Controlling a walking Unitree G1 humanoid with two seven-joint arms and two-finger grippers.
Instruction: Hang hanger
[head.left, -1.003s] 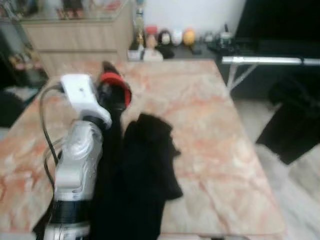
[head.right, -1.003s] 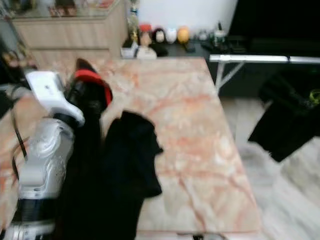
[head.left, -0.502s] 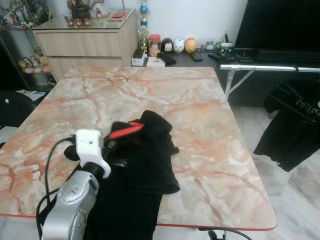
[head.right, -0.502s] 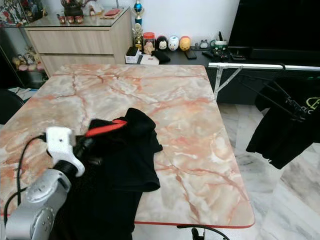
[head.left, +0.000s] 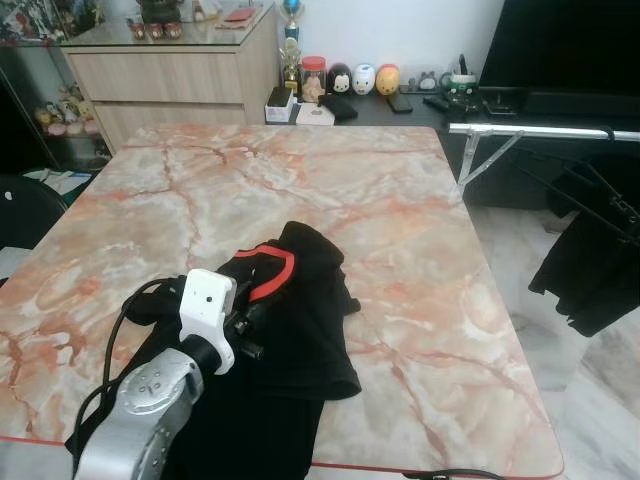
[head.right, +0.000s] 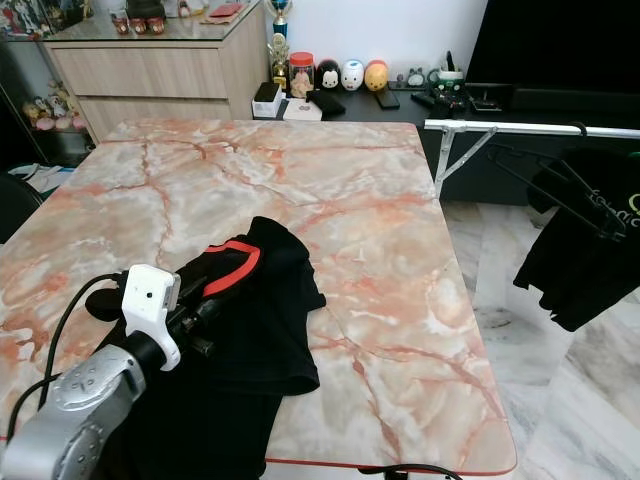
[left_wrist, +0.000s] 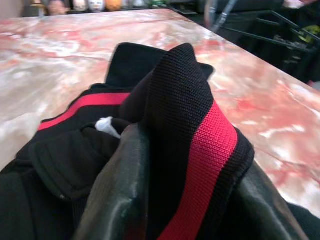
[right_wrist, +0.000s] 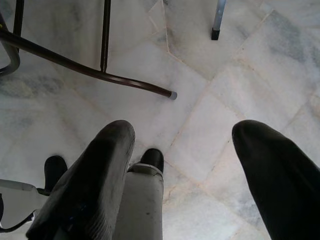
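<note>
A black garment (head.left: 300, 330) with a red-striped collar (head.left: 272, 272) lies heaped on the marble table (head.left: 420, 230), its lower part hanging over the near edge. My left gripper (left_wrist: 195, 165) is shut on the collar, which is bunched between the two black fingers (left_wrist: 115, 190). A small white piece (left_wrist: 107, 125) shows in the folds; I cannot tell what it is. A silver clothes rail (head.left: 545, 130) stands to the right of the table. My right gripper (right_wrist: 182, 150) hangs open over the floor, holding nothing.
Black clothes (head.right: 580, 260) hang on hangers from the rail at the right. A wooden dresser (head.left: 170, 75) and a low shelf of small figurines (head.left: 360, 80) stand behind the table. A black chair (head.left: 25, 210) is at the left. Tiled floor (head.left: 590, 400) lies to the right.
The camera has steadied and the blur is gone. My left arm has come down from in front of the camera to table height, with the red-striped collar still in its fingers.
</note>
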